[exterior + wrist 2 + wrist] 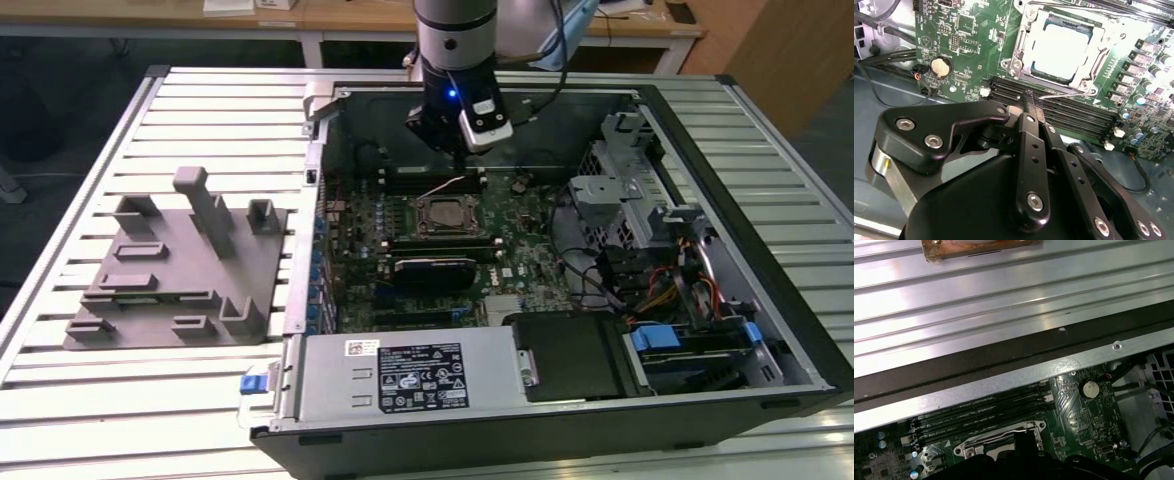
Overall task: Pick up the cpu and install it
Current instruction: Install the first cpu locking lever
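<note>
Silver-grey arm (pixel 455 35) (blue light glowing at wrist), black linkage hand (pixel 1029 100) with silver screws

A ribbed metal table (pixel 187 110) carries a grey fixture block (pixel 174 265) beside an open computer case (pixel 787 330)

A ribbed metal table (pixel 80 400) stands before a wooden desk (pixel 347 18) on dark floor (pixel 54 100).
</note>
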Controlling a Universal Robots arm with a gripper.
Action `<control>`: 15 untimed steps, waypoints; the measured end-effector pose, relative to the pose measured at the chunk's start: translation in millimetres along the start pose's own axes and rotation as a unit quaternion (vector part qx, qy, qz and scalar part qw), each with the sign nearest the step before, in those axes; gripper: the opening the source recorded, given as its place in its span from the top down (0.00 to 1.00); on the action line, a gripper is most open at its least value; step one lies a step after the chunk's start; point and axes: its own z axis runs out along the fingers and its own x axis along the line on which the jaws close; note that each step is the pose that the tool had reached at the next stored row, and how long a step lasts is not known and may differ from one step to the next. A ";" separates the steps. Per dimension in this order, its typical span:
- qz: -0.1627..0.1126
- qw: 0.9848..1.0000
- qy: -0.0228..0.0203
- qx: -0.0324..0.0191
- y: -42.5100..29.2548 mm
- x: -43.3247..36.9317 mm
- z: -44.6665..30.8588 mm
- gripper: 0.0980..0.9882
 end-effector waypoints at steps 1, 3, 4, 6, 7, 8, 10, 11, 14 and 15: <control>0.000 1.000 0.000 0.000 -0.1 0.1 0.6 0.99; 0.000 1.000 -0.001 0.000 -0.2 0.2 1.6 0.99; 0.000 1.000 -0.001 0.000 -0.3 0.3 2.2 0.99; 0.000 1.000 -0.002 0.000 -0.5 0.4 3.6 0.99; 0.000 1.000 -0.003 -0.001 -0.6 0.6 4.5 0.99; 0.000 1.000 -0.004 -0.001 -0.7 0.7 5.4 0.99; -0.001 1.000 -0.007 -0.002 -1.1 1.0 7.4 0.99; -0.001 1.000 -0.008 -0.002 -1.2 1.2 8.3 0.99; -0.001 1.000 -0.011 -0.003 -1.8 2.5 10.6 0.99; -0.001 1.000 -0.011 -0.003 -2.1 3.4 10.9 0.99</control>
